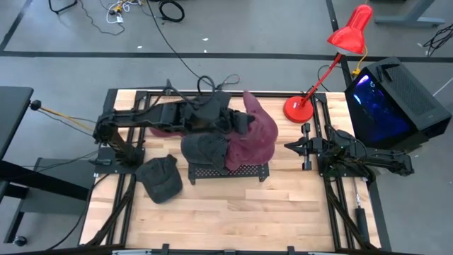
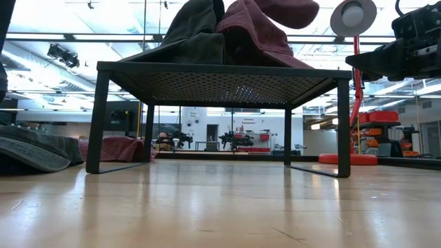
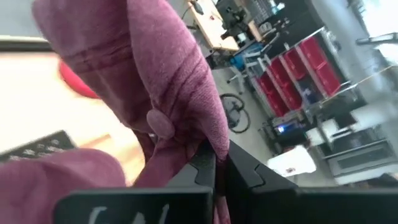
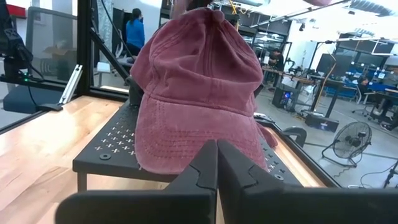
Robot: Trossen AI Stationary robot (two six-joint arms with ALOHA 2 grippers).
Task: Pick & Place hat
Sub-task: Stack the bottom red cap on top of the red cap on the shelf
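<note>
Left hand (image 3: 214,163) is pinching shut on a maroon hat (image 3: 168,87), holding it just above the black mesh rack (image 1: 228,172) at the middle of the surface (image 1: 233,212). A second maroon hat (image 4: 196,93) and a dark cap (image 1: 204,149) are lying on the rack. Another dark cap (image 1: 160,178) is resting on the wood left of the rack. Right hand (image 4: 216,158) is closed and empty, waiting at the right side, facing the rack. Red lamp (image 1: 333,64) is standing at the far right.
</note>
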